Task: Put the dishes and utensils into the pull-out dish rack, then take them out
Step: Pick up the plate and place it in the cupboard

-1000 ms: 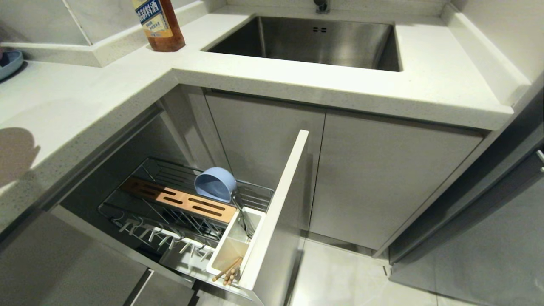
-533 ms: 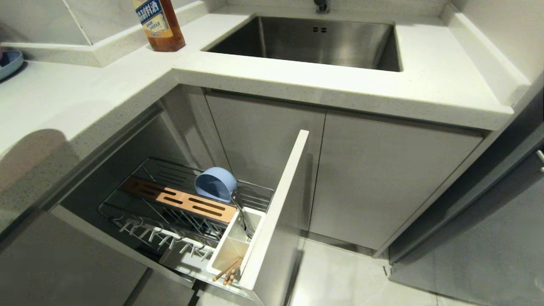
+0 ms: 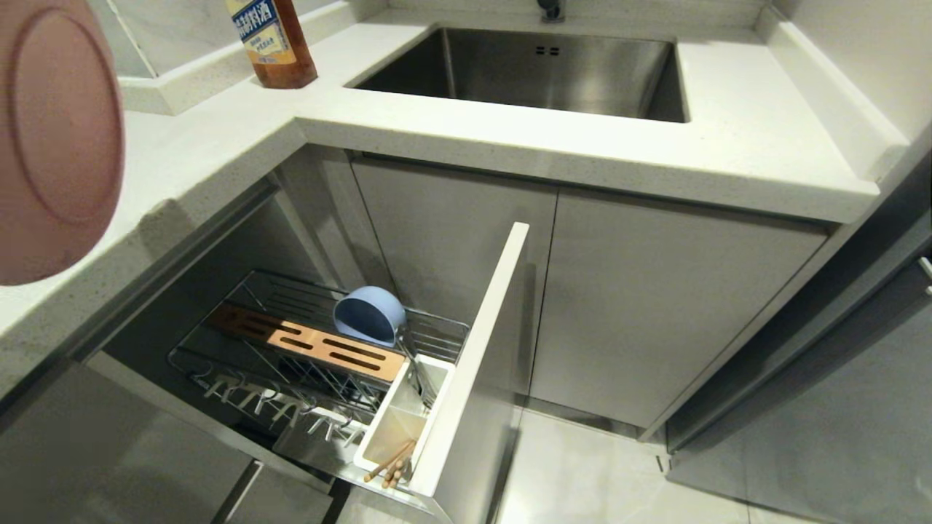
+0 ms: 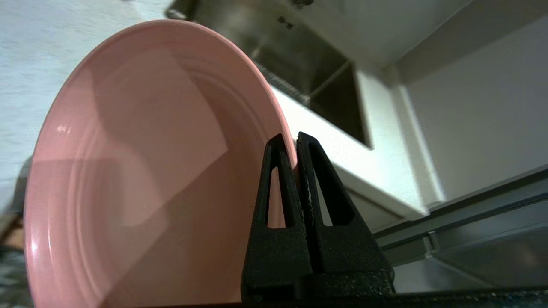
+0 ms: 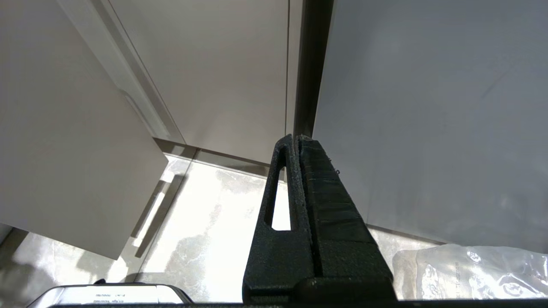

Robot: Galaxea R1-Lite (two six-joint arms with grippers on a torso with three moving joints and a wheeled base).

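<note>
Above the counter, left tool [image 4: 296, 143] clamped on pink plate [image 4: 141, 171] rim.

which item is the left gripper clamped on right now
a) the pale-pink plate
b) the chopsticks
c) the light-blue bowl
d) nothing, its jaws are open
a: in the left wrist view the left gripper is pinched shut on the rim of the pale-pink plate, while the light-blue bowl sits in the pull-out dish rack and the chopsticks stand in its white utensil cup.
</note>
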